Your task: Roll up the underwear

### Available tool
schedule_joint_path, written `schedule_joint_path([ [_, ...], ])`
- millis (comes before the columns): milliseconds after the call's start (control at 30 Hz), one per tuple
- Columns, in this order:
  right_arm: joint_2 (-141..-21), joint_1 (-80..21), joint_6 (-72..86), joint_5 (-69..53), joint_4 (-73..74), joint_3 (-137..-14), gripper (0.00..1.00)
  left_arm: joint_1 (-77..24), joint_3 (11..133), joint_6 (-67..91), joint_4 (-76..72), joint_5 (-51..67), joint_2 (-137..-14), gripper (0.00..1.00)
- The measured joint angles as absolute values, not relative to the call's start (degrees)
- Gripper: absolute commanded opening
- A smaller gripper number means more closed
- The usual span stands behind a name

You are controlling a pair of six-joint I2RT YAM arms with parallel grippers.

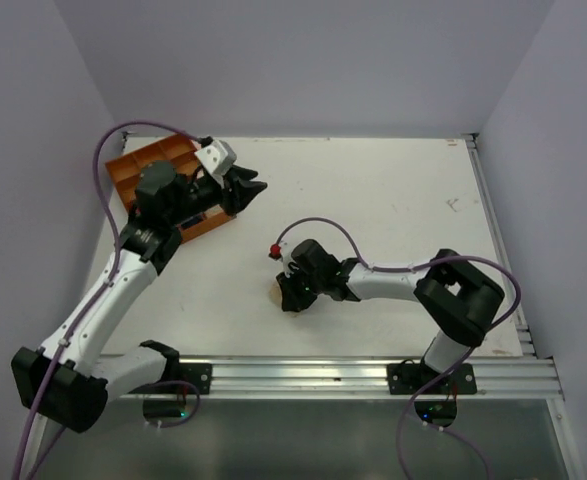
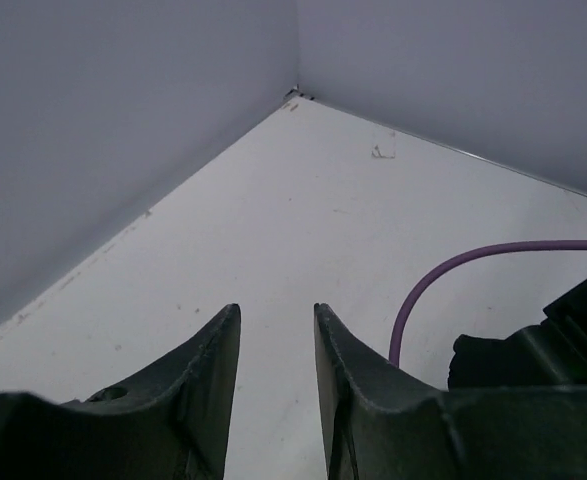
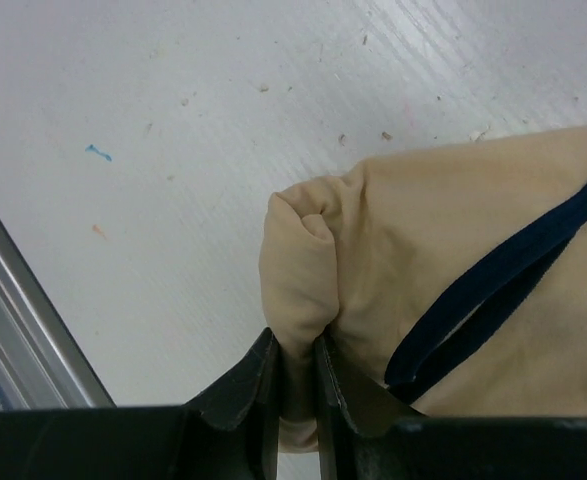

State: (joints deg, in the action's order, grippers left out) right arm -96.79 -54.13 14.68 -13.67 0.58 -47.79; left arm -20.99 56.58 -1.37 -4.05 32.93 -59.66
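My right pincer [image 3: 295, 345] is clenched on a bunched fold of the underwear [image 3: 443, 230], I think to roll it, while my left pincer [image 2: 276, 318] hangs released and empty, aside

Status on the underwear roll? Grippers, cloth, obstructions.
Right gripper pinched on a fold of the underwear, cloth bunched on the table. Left gripper open, empty, by the orange bin. Nothing seen blocking the cloth.
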Motion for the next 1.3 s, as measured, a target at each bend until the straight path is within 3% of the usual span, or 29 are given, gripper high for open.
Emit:
schedule_joint_path([
  [67,-97.7,-53.1,14.9,-16.3,0.6,-48.5,0.18,-20.9,61.6,0.5,0.0,33.0,-65.7,0.28],
  [167,-98.9,-51.2,15.4,-20.7,0.4,-49.1,0.18,-20.8,64.9,-0.1,4.8,37.0,-72.1,0.32],
  [367,-101.1,-46.8,16.6,-29.5,-1.1,-49.1,0.18,-21.0,60.9,-0.2,9.1,42.0,-77.1,0.13],
  [500,-102.8,-44.2,17.6,-35.2,-2.3,-48.9,0.19,-21.1,56.0,-0.6,10.2,34.6,-74.9,0.28],
  [667,-104.9,-42.2,18.5,-40.1,-3.3,-49.2,0.19,-21.2,54.1,1.9,12.6,29.4,-73.0,0.30],
  [700,-105.4,-41.9,18.6,-40.9,-3.3,-49.4,0.19,-21.5,54.0,2.6,13.3,28.7,-73.0,0.38],
  [767,-106.3,-41.4,18.9,-42.7,-3.3,-49.9,0.19,-23.4,51.3,4.3,12.9,24.8,-72.0,0.43],
  [967,-108.9,-40.5,20.6,-47.1,-4.1,-50.8,0.18,-33.9,35.8,9.3,10.9,18.3,-69.2,0.45],
  [1000,-109.4,-40.4,20.9,-47.9,-4.4,-50.9,0.18,-33.9,33.9,10.0,10.0,17.7,-69.2,0.58],
  [1033,-109.9,-40.3,21.2,-48.8,-4.7,-51.0,0.18,-33.9,31.6,10.7,8.8,17.2,-68.9,0.61],
  [1300,-112.4,-39.2,22.9,-53.6,-7.5,-50.9,0.18,-35.3,25.1,16.0,-2.4,13.3,-66.3,0.59],
])
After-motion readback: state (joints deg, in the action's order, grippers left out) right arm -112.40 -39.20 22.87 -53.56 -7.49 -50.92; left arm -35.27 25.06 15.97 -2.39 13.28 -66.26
